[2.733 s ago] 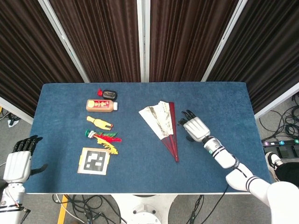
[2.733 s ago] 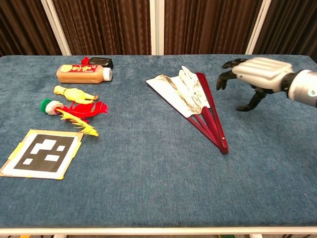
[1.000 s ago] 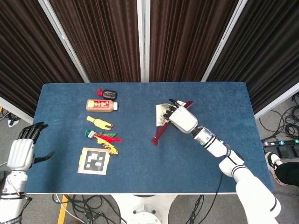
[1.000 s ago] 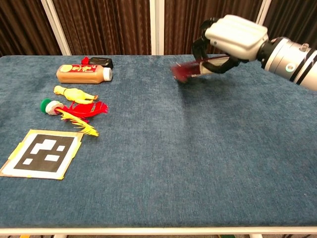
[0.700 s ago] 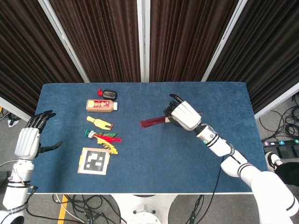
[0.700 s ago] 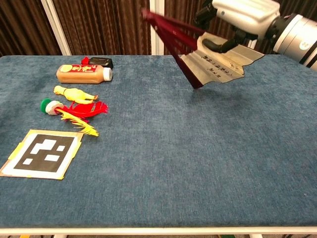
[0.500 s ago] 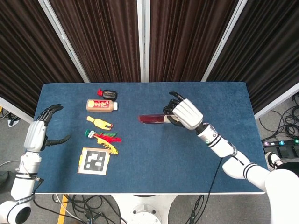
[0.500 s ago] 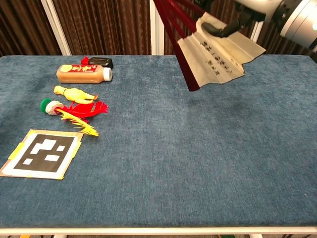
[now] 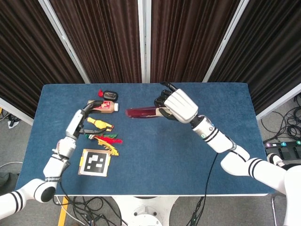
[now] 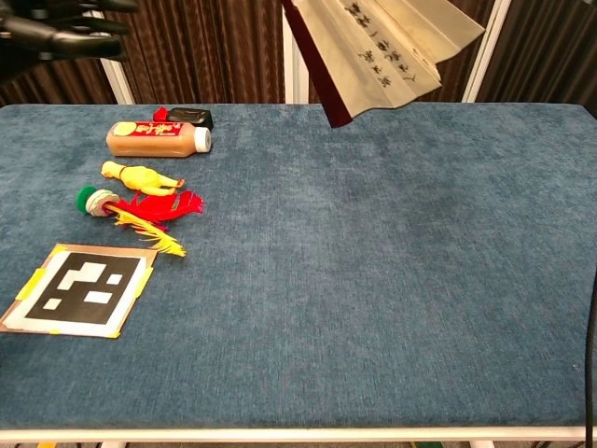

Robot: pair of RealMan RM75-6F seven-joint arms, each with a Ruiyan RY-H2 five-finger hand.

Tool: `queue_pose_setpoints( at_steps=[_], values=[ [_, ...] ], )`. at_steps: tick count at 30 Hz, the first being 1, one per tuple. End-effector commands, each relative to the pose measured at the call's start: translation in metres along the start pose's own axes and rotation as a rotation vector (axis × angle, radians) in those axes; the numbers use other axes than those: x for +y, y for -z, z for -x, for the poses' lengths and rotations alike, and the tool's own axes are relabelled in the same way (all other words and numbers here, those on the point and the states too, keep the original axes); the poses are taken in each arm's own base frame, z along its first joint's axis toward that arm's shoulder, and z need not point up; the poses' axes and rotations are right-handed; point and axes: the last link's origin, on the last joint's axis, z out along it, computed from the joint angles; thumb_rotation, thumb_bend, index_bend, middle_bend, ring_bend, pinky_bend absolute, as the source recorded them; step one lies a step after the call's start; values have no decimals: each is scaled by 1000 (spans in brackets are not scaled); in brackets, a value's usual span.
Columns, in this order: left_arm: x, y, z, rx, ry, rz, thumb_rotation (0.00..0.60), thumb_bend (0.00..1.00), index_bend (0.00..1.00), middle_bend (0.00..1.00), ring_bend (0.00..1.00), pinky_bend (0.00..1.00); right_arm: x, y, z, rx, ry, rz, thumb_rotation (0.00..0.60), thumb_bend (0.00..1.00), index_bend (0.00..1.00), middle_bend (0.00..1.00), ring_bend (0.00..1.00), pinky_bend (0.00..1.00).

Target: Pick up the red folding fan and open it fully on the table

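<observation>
Red folding fan (image 9: 143, 112): held in the air above the blue table (image 9: 155, 160), partly spread; chest view shows its cream leaf with dark script and one red guard stick.
My right robot hand (image 9: 176, 104): fingers wrapped around the fan's paper end, pivot end pointing toward my left.
My left robot hand (image 9: 80, 118): raised over the table's left part, fingers apart, holding nothing.
On table, left side: brown bottle (image 10: 159, 139), yellow toy (image 10: 140, 175), printed marker card (image 10: 82, 287).
</observation>
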Motion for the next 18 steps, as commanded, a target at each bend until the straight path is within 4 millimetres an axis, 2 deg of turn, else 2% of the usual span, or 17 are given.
queue_pose_setpoints(
  at_steps=[1, 9, 18],
  values=[
    [5, -11, 17, -33, 35, 1, 600, 36, 330, 319, 246, 303, -10, -13, -4, 6, 1, -9, 600, 688, 1000, 823, 431, 172],
    [13, -29, 48, -106, 72, -22, 600, 37, 344, 329, 246, 305, -27, -33, -6, 0, -4, -13, 600, 693, 1000, 823, 431, 164],
    [19, -39, 70, -123, 27, -16, 600, 39, 404, 369, 246, 316, -36, -43, -4, -15, -13, -2, 600, 696, 1000, 823, 431, 159]
  ],
)
